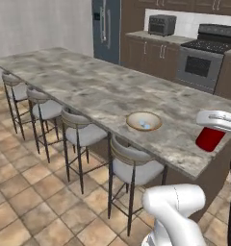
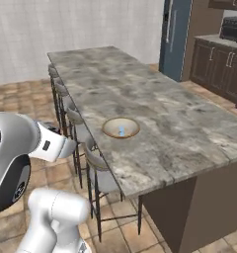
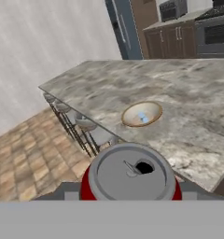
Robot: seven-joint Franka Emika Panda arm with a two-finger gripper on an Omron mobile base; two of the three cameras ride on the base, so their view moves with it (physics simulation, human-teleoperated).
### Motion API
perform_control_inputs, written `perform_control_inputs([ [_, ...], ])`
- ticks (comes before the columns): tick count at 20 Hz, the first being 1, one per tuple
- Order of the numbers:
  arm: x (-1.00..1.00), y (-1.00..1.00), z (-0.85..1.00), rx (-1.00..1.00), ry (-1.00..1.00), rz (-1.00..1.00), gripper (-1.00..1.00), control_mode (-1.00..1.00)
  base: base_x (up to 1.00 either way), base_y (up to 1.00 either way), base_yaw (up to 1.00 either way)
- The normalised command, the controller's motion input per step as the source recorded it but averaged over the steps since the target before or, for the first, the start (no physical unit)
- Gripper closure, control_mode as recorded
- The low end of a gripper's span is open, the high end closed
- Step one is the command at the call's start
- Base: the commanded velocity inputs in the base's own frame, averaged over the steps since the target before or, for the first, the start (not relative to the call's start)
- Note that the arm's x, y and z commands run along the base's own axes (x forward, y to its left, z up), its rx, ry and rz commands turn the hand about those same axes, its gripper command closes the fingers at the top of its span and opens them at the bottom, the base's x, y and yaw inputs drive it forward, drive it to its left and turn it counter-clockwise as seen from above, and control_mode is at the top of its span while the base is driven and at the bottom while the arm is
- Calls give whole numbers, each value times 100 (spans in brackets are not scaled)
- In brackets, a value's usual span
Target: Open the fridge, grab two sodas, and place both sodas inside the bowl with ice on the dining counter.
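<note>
My gripper (image 1: 214, 126) is shut on a red soda can (image 1: 209, 139), which hangs tilted beside the near right end of the dining counter (image 1: 88, 81), just off its edge. In the hand view the can's grey lid (image 3: 130, 172) sits between my gripper (image 3: 130, 189) jaws, with the counter (image 3: 188, 93) beyond it. The bowl (image 1: 144, 121) (image 2: 121, 127) (image 3: 142, 114) has a tan rim and pale bluish ice inside. It rests on the counter (image 2: 155, 99), left of the can and farther in. The slate-blue fridge (image 1: 107, 29) (image 2: 175, 37) (image 3: 125, 28) stands at the back, doors closed.
Several grey-seated bar stools (image 1: 79, 132) (image 2: 98, 165) line the counter's near side over the tiled floor. Brown cabinets (image 1: 151, 55) with a toaster oven (image 1: 161, 24) and a black stove (image 1: 204, 60) stand behind the counter.
</note>
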Motion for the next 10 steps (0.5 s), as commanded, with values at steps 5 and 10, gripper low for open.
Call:
perform_control_inputs([
  [5, 0, 0, 0, 0, 0, 0, 100, 100, 40, 66, -52],
  [10, 0, 0, 0, 0, 0, 0, 100, 100, 40, 66, -52],
])
